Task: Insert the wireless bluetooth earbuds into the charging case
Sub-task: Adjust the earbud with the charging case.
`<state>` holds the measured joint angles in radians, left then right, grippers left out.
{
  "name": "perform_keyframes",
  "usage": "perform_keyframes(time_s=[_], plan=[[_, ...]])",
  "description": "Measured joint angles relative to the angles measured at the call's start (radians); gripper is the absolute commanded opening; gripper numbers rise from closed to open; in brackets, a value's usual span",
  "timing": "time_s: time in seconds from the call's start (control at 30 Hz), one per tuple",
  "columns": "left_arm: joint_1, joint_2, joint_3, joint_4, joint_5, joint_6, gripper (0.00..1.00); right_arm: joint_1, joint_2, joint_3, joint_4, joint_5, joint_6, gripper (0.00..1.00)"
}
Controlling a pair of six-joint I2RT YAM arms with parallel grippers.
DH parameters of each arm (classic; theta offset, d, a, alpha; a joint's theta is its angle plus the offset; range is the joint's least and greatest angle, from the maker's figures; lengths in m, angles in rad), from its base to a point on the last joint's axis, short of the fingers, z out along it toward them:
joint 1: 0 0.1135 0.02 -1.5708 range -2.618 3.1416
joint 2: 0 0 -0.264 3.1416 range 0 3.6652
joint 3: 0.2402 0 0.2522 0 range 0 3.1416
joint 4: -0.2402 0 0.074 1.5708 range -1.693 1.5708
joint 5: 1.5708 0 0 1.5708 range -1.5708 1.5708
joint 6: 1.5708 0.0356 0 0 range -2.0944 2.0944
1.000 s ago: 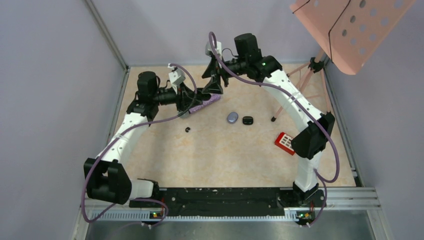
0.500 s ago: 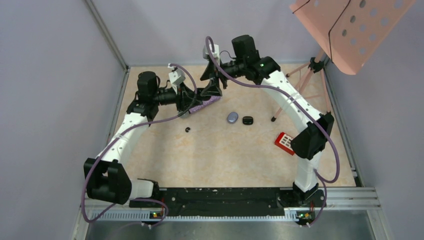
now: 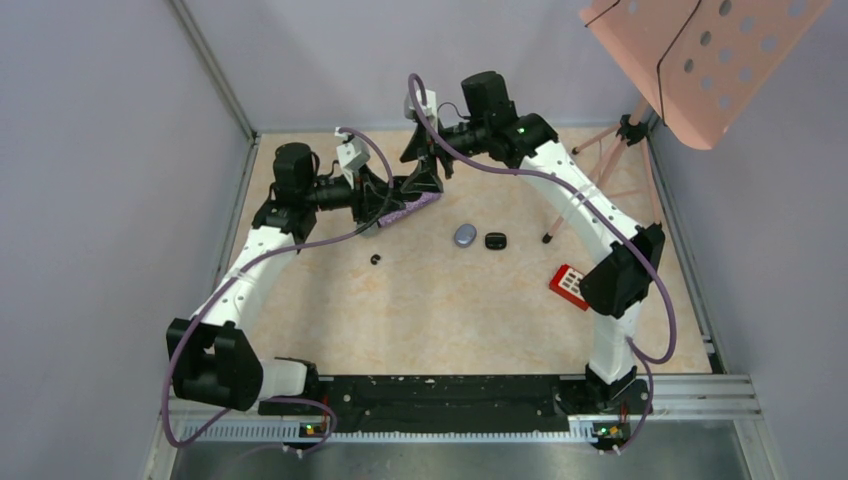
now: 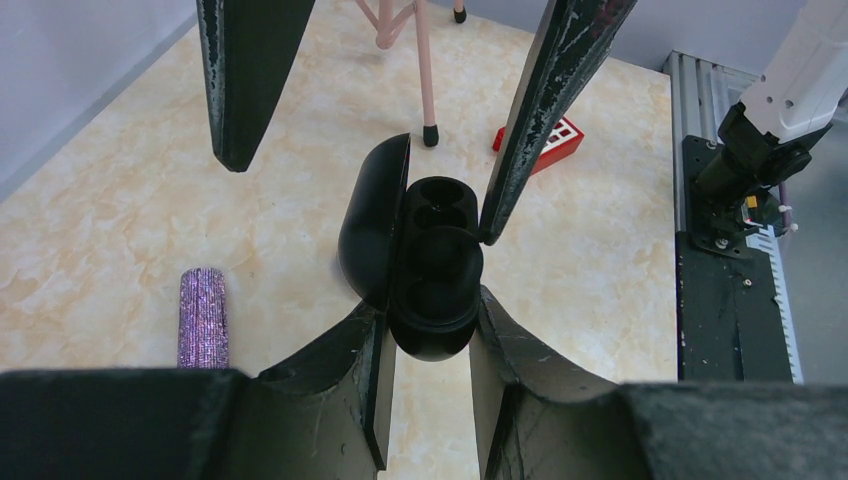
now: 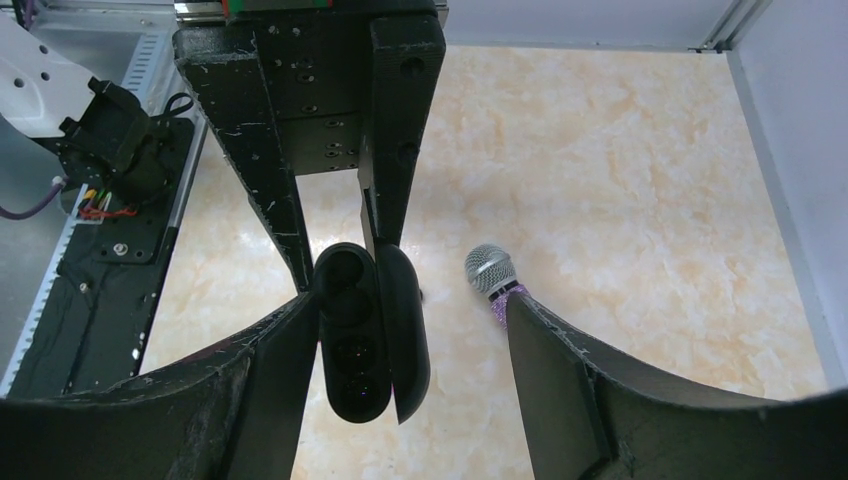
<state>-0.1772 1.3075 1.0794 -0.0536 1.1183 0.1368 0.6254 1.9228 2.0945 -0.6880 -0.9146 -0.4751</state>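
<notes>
A beige marbled table [image 3: 450,310] fills the middle of the overhead view, and a pink music stand [image 3: 700,60] occupies the upper right corner. Both arms reach to the upper centre of that view, where their tools meet. The left gripper [image 4: 430,300] is clamped on a black charging case [image 4: 430,265], its two fingers pressed against the sides of the case body. The case's lid is swung open to the left in the left wrist view. The right gripper [image 5: 412,300] stands with its jaws wide apart, straddling that case, one finger just beside the case body. A purple glitter microphone [image 5: 495,280] lies on the table just below the tools. Right of centre lie a red block [image 3: 570,283], a grey oval case [image 3: 464,235] and a small black case [image 3: 496,240] side by side. One black earbud [image 3: 376,259] sits alone on the table, left of centre, well apart from the held case.
</notes>
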Motion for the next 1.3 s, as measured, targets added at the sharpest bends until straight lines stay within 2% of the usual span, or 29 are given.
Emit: perform_keyframes(time_s=[0.5,1.3], plan=[[0.000,-0.001,0.000,0.000,-0.002,0.000,0.00,0.002,0.003,0.000,0.010,0.025,0.034,0.65],[0.000,-0.005,0.000,-0.001,-0.030,0.001,0.00,0.003,0.003,0.000,0.023,0.084,0.056,0.67]])
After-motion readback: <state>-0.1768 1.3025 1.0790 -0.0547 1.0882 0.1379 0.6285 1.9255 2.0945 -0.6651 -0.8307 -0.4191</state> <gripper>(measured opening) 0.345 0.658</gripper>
